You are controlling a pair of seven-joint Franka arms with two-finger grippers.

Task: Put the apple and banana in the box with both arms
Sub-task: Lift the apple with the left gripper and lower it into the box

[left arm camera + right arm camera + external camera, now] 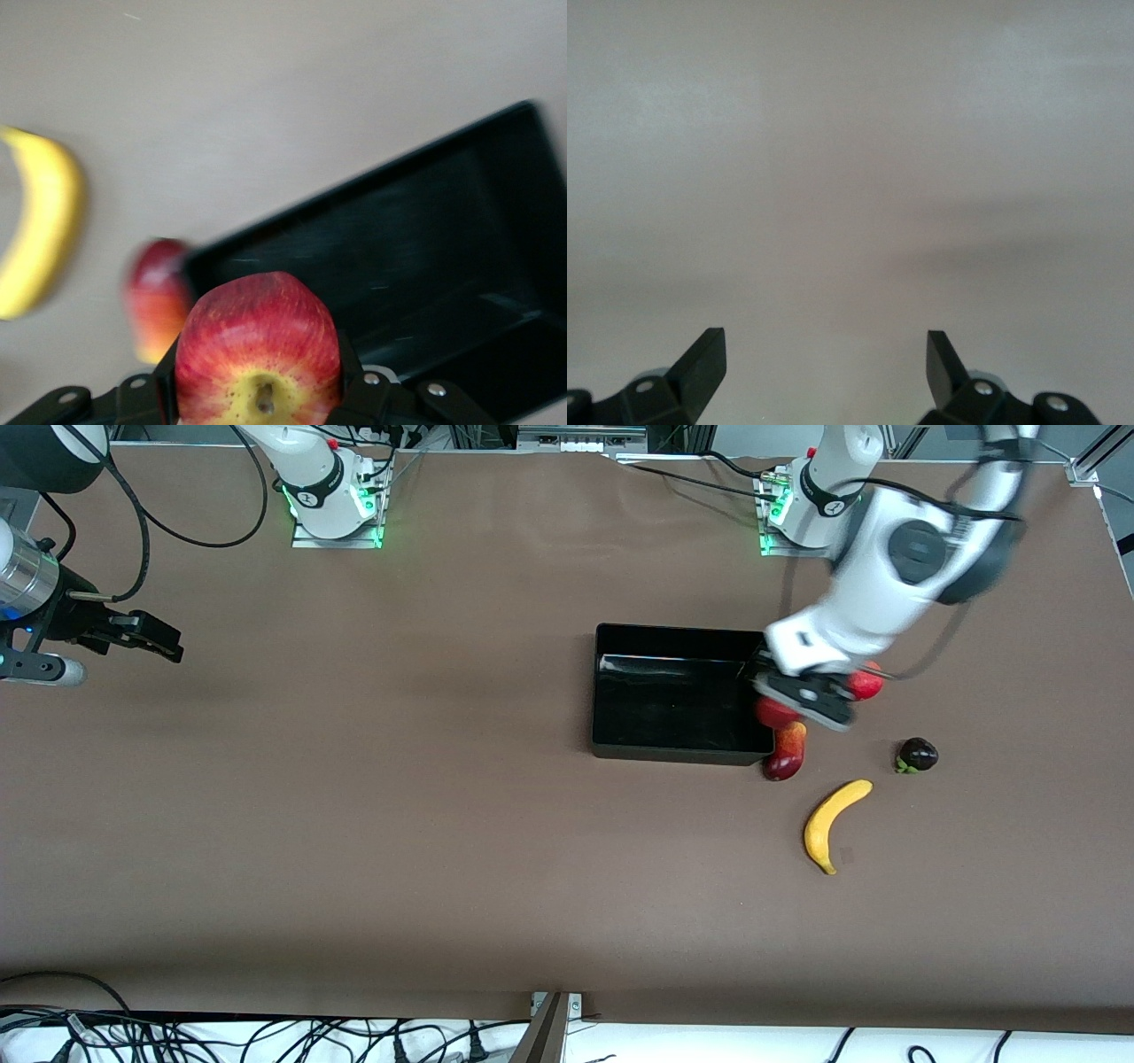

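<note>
My left gripper is shut on the apple, a small red fruit with a yellow patch, and holds it in the air over the edge of the box at the left arm's end. In the left wrist view the apple sits between the black fingers, with the black box below it. The yellow banana lies on the table nearer the front camera than the box; it also shows in the left wrist view. My right gripper is open and empty over bare table at the right arm's end.
An elongated red-orange fruit lies against the box's corner, under the held apple, and shows in the left wrist view. A round red fruit is partly hidden by the left gripper. A dark purple fruit lies toward the left arm's end.
</note>
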